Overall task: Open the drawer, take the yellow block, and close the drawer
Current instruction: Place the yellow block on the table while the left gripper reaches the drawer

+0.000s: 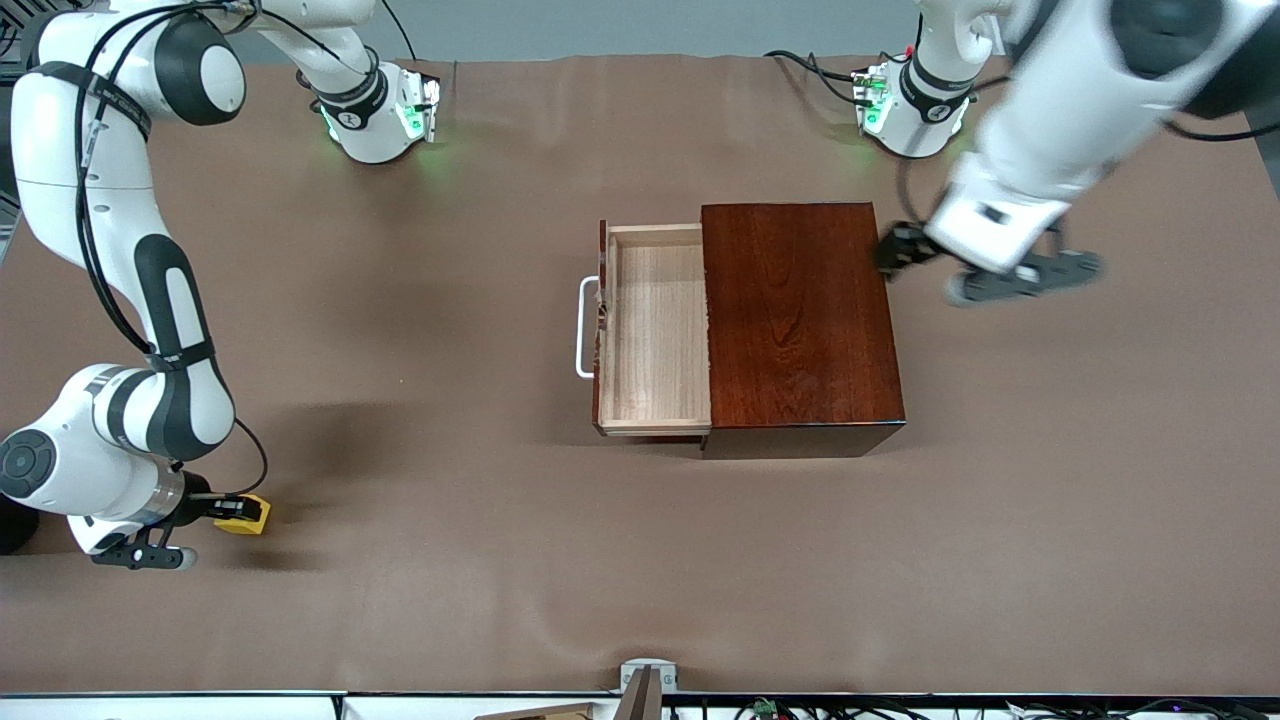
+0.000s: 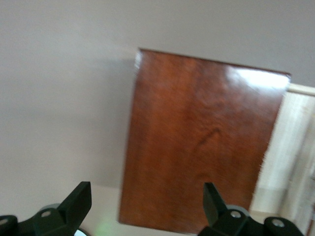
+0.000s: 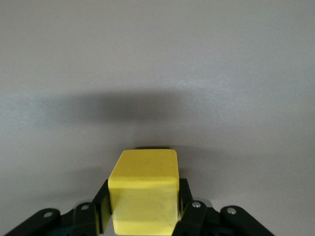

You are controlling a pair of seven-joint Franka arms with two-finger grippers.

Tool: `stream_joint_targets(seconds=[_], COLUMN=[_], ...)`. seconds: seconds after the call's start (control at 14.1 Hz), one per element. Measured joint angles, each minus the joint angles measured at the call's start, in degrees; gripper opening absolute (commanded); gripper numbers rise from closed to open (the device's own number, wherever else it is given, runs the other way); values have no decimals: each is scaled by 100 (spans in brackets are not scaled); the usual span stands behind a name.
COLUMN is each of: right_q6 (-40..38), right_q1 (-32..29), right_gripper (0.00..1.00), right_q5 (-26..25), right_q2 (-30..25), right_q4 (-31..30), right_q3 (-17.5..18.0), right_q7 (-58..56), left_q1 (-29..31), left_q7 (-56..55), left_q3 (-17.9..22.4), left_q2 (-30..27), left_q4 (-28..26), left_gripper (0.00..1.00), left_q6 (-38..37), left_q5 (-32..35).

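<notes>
Covering the whole desk point(image 1: 420, 600) is a plain brown sheet with light wrinkles; along the edge nearest the front camera I see a pale rail with some cables.

The dark reddish wooden box point(image 1: 800, 320) stands in the middle of the desk. Its drawer point(image 1: 655, 330) is pulled out toward my right arm's end, so the white loop handle point(image 1: 583, 327) points that way. The pale tray of the drawer shows nothing inside, and its long axis runs from the bases toward the front camera.

My right gripper point(image 1: 240, 512) is low over the desk at my right arm's end, and its jaws are closed on the yellow block point(image 3: 143, 194).

My left gripper point(image 2: 147, 206) hangs above the desk beside the box's closed end, jaws wide apart and holding nothing.
</notes>
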Motion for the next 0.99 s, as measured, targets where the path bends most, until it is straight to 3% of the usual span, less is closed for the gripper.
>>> stream_joint_targets(seconds=[0.14,0.21,0.28,0.71,0.99], right_q6=[1,0,0,-22,-1183], right_q1=[35,47,52,42,49], right_gripper=[37,61,100,100,100], right_q5=[0,0,0,0,0], right_q2=[0,0,0,-46,-671], right_q4=[17,19,20,124,281], right_q3=[31,42,49,48,52], right_q7=[0,1,1,-1,-6], left_q1=[-499,-777,-1056,-2287,-2839], left_q7=[-877,-1273,-1701,-3924,-5125], left_q3=[-30,-35,-36,-28,24], left_q2=[185,344,529,1617,2431], left_q4=[-7,-3,30,823,1323], left_gripper=[100,100,100,100,100], left_q6=[-1,4,32,356,974], left_q5=[0,1,1,7,8])
